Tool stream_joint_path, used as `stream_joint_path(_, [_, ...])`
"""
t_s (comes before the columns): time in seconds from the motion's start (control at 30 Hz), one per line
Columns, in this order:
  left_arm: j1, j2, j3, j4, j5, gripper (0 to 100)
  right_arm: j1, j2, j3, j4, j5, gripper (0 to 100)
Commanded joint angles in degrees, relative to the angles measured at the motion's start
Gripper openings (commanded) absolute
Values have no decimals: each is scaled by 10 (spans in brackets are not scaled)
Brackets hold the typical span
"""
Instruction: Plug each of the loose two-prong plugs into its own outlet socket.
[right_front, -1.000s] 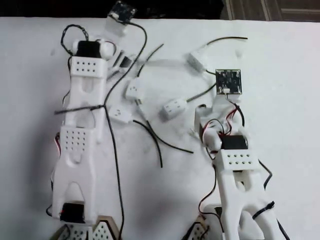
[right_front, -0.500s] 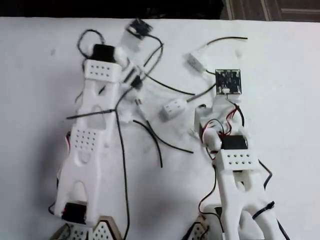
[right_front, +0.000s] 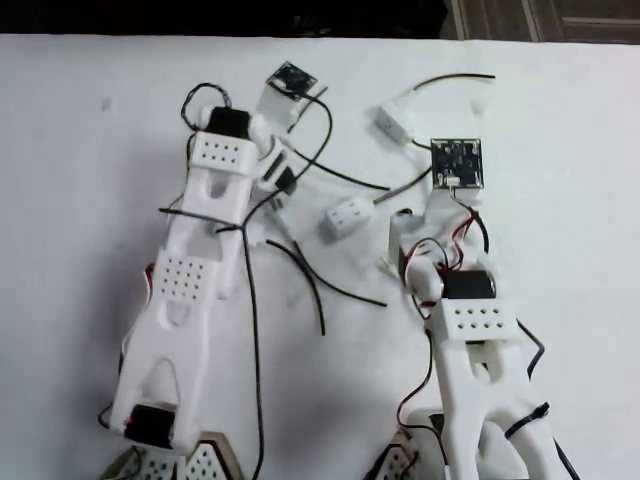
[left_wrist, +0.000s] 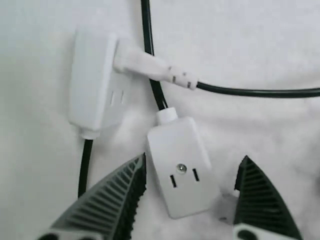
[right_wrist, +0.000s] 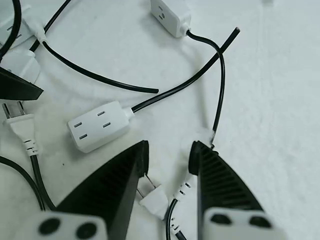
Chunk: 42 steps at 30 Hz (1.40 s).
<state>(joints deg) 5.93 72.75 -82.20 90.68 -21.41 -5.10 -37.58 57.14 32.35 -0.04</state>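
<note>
The left pincer (left_wrist: 192, 162) is straddling a socket (left_wrist: 182, 172) lying on the table (left_wrist: 250, 40), jaws wide; the right pincer (right_wrist: 169, 147) is hovering part-open over a plug (right_wrist: 154, 201). Next, probably, closing squarely on the socket.

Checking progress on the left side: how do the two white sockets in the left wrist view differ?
The farther socket has a white plug in its side; the nearer socket has none. The nearer socket lies between the fingers of the open left gripper; the farther socket lies beyond their tips. Both are white with black cords.
</note>
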Motion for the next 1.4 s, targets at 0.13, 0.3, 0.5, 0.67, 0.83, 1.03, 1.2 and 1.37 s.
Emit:
stream_joint_path(0.13, [6,-4,42,-3,-9,197,-4,-5,-18,-10,0,134])
stream_joint_path(0.3, [2,-11,47,3,-74,65,-1,-6,-18,-10,0,134])
stream_joint_path(0.5, [5,-55,-69,98,-79,22,0,-6,-18,-10,0,134])
stream_joint_path(0.67, [0,-107,-120,119,-78,22,0,-6,-18,-10,0,134])
stream_joint_path(0.83, [-6,-189,-4,120,-81,21,0,-6,-18,-10,0,134])
stream_joint_path(1.03, [6,-370,222,119,-84,21,0,-6,-18,-10,0,134])
stream_joint_path(1.2, [21,-545,380,117,-107,21,1,-6,-18,-10,0,134])
stream_joint_path(1.37, [20,-669,529,116,-111,22,1,-6,-18,-10,0,134])
